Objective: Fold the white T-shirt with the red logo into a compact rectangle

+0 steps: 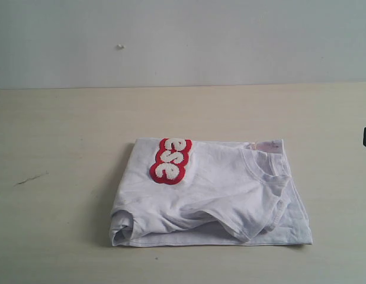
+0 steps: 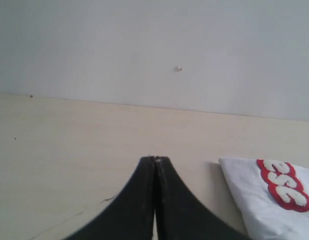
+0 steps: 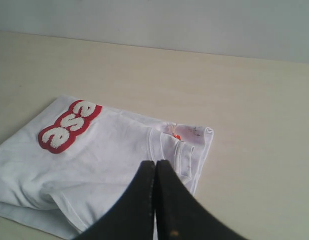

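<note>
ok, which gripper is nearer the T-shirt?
Right. The right gripper points at the white T-shirt near its collar; the left gripper faces bare table, shirt off to one side.

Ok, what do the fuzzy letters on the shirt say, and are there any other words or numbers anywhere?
"ese": fuzzy white letters on the red logo, lying on top of the folded white T-shirt; the patch ends at the fold, so any further letters are hidden.
Neck tag: a small orange and pink mark, too blurred to read.
No other words, numbers or signs can be seen.
</note>
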Controlling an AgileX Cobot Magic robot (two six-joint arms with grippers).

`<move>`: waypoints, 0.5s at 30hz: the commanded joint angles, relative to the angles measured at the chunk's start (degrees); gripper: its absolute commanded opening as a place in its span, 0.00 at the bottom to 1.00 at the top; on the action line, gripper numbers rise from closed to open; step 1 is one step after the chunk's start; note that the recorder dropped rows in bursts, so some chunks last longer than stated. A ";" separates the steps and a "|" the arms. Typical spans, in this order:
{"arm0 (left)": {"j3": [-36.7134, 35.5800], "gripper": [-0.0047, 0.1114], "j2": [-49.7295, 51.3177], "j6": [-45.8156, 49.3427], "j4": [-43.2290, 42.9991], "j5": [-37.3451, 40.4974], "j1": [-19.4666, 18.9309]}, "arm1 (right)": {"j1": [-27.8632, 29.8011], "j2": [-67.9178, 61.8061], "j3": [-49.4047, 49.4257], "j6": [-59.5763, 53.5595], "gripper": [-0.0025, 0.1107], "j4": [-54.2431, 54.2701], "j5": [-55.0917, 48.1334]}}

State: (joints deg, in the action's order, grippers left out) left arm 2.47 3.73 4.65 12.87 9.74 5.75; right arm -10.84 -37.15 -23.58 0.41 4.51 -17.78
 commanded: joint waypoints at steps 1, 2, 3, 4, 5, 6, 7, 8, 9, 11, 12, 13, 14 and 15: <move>-1.74 0.04 -2.17 -0.60 -1.68 2.40 -2.39 | 0.20 0.26 0.38 -0.05 0.02 0.04 0.18; -2.03 0.04 -2.49 -0.60 -1.76 2.65 -2.66 | 0.20 0.26 0.38 -0.05 0.02 0.04 0.18; -2.35 0.04 -2.82 -0.60 -1.80 2.91 -3.03 | 0.20 0.26 0.38 -0.05 0.02 0.04 0.18; -2.47 0.04 -3.33 -0.60 -1.90 3.33 -3.30 | 0.20 0.26 0.38 -0.05 0.02 0.04 0.18; -2.47 0.04 -3.73 -0.74 -1.90 3.62 -3.48 | 0.20 0.26 0.38 -0.05 0.02 0.04 0.18; -2.47 0.04 -3.73 -0.90 -1.90 4.08 -3.74 | 0.20 0.26 0.38 -0.05 0.02 0.04 0.18; -2.47 0.04 -3.73 -1.98 -2.02 4.61 -4.36 | 0.20 0.26 0.38 -0.05 0.02 0.04 0.18; -2.47 0.04 -3.73 -2.24 -2.12 6.43 -4.84 | 0.20 0.26 0.38 -0.05 0.02 0.04 0.18; -2.47 0.04 -3.73 -2.24 -2.24 6.84 -5.14 | 0.20 0.26 0.38 -0.05 0.02 0.04 0.18; -2.47 0.04 -3.73 -2.24 -2.57 7.55 -5.63 | 0.20 0.26 0.38 -0.05 0.02 0.04 0.18; -2.47 0.04 -3.73 -2.37 -3.09 8.03 -5.94 | 0.20 0.26 0.38 -0.05 0.02 0.04 0.18; -2.47 0.04 -3.73 -2.36 -3.65 8.31 -5.94 | 0.20 0.26 0.38 -0.05 0.02 0.04 0.18; -2.47 0.04 -3.73 -2.36 -4.04 8.57 -6.16 | 0.20 0.26 0.38 -0.05 0.02 0.04 0.18; -2.47 0.04 -3.73 -2.48 -4.30 9.10 -6.42 | 0.20 0.26 0.38 -0.05 0.02 0.04 0.18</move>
State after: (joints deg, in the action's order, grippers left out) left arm 0.12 0.32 2.80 9.63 17.93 -0.16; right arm -10.84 -37.15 -23.58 0.41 4.51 -17.78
